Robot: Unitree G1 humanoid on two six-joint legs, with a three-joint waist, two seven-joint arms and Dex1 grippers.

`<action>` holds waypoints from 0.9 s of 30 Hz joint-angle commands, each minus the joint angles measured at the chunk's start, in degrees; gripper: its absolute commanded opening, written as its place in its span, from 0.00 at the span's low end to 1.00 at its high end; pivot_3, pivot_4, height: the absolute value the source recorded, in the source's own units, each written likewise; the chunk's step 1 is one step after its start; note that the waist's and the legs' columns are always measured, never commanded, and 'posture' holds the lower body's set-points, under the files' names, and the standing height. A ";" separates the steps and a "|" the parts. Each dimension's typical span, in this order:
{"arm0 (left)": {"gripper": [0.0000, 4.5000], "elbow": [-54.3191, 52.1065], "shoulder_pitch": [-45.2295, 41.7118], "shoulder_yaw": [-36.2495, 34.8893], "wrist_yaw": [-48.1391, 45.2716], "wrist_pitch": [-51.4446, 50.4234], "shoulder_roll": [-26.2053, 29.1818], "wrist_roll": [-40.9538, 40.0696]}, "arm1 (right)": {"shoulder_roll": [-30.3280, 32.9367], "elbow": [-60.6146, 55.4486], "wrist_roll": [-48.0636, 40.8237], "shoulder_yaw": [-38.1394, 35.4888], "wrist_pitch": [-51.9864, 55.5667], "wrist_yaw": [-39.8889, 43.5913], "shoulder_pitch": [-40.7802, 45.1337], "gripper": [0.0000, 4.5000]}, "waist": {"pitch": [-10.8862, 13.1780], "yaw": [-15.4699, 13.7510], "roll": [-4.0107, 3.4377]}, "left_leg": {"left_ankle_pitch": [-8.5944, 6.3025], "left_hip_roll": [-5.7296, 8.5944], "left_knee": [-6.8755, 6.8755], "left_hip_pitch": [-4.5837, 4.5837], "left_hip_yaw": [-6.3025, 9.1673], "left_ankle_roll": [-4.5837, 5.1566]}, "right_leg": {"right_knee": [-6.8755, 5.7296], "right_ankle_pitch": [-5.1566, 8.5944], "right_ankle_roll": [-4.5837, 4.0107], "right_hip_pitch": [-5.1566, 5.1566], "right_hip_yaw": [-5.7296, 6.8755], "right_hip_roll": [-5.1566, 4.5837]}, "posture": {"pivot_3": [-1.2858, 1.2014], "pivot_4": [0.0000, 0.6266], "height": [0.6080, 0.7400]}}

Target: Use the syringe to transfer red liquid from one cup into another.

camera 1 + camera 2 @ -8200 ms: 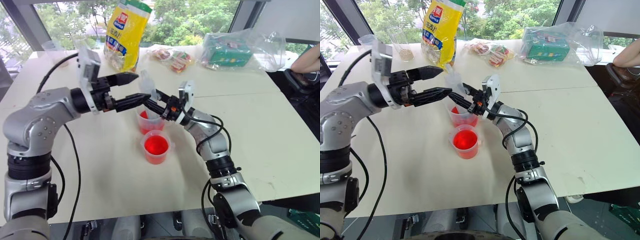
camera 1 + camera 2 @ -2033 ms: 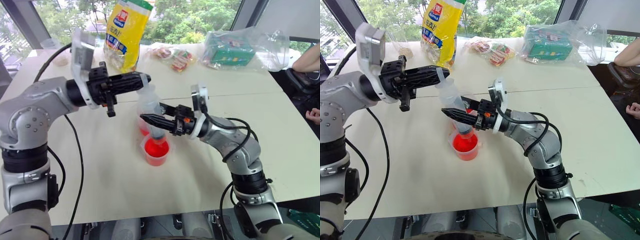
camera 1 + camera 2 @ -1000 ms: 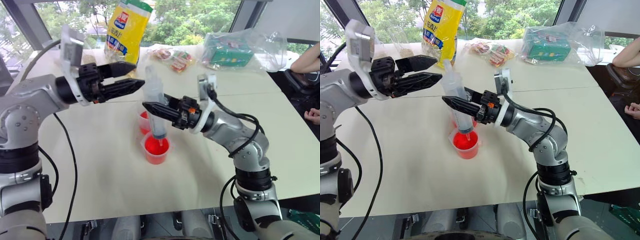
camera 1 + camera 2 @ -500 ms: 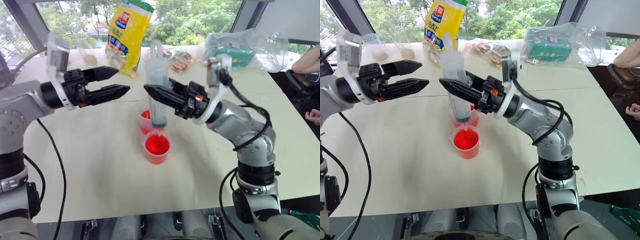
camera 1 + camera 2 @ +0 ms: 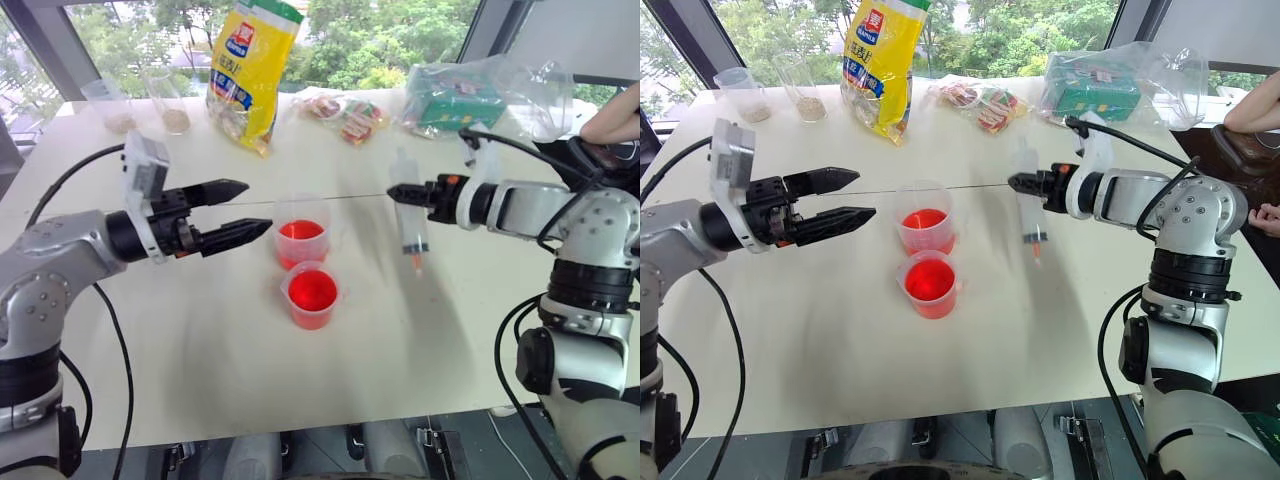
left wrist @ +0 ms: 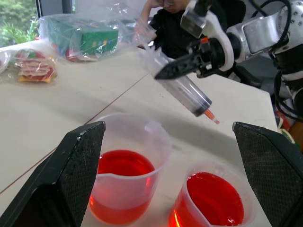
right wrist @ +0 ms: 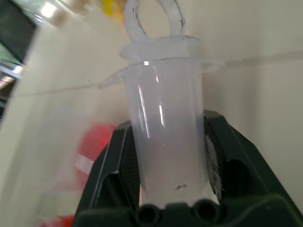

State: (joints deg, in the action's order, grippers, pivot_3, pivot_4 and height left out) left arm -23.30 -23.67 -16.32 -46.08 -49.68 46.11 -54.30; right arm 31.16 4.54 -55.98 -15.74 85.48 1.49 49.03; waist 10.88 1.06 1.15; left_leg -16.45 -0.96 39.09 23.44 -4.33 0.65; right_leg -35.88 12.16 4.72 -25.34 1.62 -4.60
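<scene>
Right claw (image 7: 173,156) clamps syringe (image 7: 165,132) barrel; head views show orange nozzle (image 5: 416,264).

A large clear syringe (image 5: 411,215) with an orange-red nozzle is held nearly upright, tip down, above the table, well to the right of two clear cups. Red liquid (image 5: 312,290) is seen in both cups, which stand just beside each other.

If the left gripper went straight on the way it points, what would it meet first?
Probably the far cup: the open left gripper aims toward it, and its wrist view has both cups ahead. Depth is unclear, so it might pass above the rim.
</scene>
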 commanded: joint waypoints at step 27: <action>1.00 -6.28 8.89 -3.37 1.90 2.13 3.52 1.09 | 14.89 -19.44 3.04 0.86 2.89 29.89 -7.41 0.98 | 0.02 -0.27 -0.04 | -0.13 -0.01 -0.10 0.08 0.01 0.24 | 0.58 -0.05 0.12 0.14 0.02 0.03 | 0.52 0.24 1.00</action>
State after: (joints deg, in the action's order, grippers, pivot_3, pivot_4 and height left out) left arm -28.30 -15.20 -17.53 -43.68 -48.20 48.75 -53.04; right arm 44.63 -10.92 -49.66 -12.24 88.20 28.29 41.41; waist 10.90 0.80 1.11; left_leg -16.58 -0.98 38.99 23.53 -4.32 0.88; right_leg -35.29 12.12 4.83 -25.21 1.64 -4.56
